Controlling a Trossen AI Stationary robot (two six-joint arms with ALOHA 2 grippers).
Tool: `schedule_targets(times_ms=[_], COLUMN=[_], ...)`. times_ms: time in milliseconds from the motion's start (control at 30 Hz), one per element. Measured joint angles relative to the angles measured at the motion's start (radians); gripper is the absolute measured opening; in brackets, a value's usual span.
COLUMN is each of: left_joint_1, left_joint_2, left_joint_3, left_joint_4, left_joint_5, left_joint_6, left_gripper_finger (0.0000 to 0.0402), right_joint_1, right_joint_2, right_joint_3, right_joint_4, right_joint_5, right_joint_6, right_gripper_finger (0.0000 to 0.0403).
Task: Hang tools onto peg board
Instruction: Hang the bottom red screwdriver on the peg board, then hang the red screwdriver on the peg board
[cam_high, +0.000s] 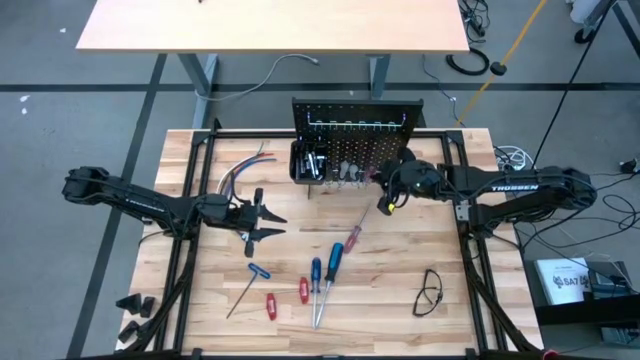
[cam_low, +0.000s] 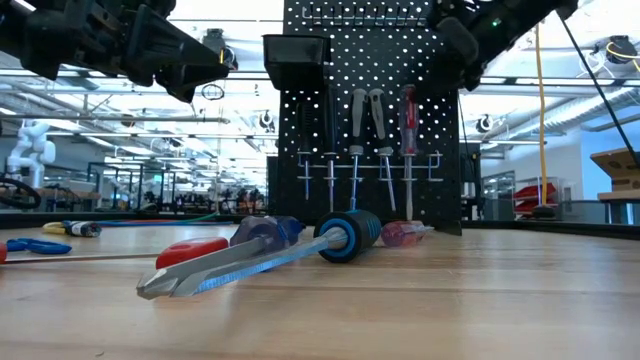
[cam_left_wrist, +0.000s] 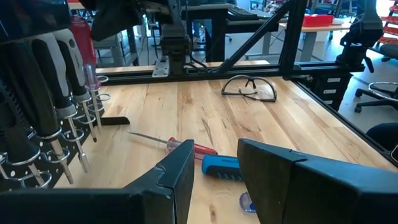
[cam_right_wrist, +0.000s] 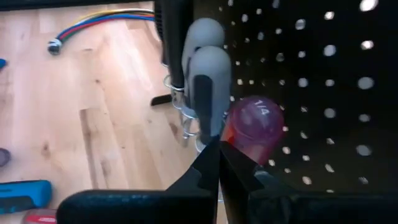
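The right tool (cam_right_wrist: 217, 163) is up at the black upright peg board with many small holes (cam_high: 385, 125). Its two dark fingers are pressed tight together with nothing between them. Just past the tips sits the round see-through red handle top of a screwdriver (cam_right_wrist: 254, 129), standing upright in a metal ring on the board, next to two grey and black handled ones (cam_right_wrist: 202, 68). So that one looks hung up already.

The left tool (cam_high: 262, 219) hovers over the pale wooden bench (cam_high: 400, 250), well away from the board. Its fingers are partly apart and hold nothing.

More tools lie flat on the bench. A long screwdriver with a blue and black handle (cam_high: 333, 262) and a thin one with a small red handle (cam_high: 352, 238) lie near the middle, both with their long way running slanted, between the two arms. They lie just beside the left tool, toward the middle of the bench. The left arm looks nearer and its fingers are ready, so I think it should take the next one. It may need to turn to close across a handle
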Motion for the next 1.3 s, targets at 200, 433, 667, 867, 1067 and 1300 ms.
schedule_targets(times_ms=[200,433,667,867,1067,1300], left_joint_1=[0.000,0.000,-0.001,-0.001,-0.001,-0.001], left_joint_2=[0.000,0.000,0.000,0.000,0.000,0.000], left_joint_3=[0.000,0.000,0.000,0.000,0.000,0.000], left_joint_4=[0.000,0.006,0.004,0.005,0.004,0.001], left_joint_5=[0.007,0.021,0.030,0.030,0.030,0.030], left_joint_6=[-0.001,-0.004,-0.022,-0.022,-0.028,-0.028], left_gripper_finger=[0.0130,0.0130,0.0130,0.0130,0.0130,0.0130], right_joint_1=[0.043,0.138,0.319,0.395,0.403,0.406], right_joint_2=[0.000,0.002,0.107,0.264,0.346,0.383], right_joint_3=[0.000,0.000,-0.010,-0.010,0.001,0.001], right_joint_4=[-0.066,-0.163,-0.091,0.031,0.135,0.161], right_joint_5=[-0.005,-0.006,-0.007,-0.004,0.029,0.059], right_joint_6=[0.052,0.188,0.269,-0.005,-0.213,-0.445], right_gripper_finger=[0.0000,0.0000,0.0000,0.0002,0.0022,0.0098])
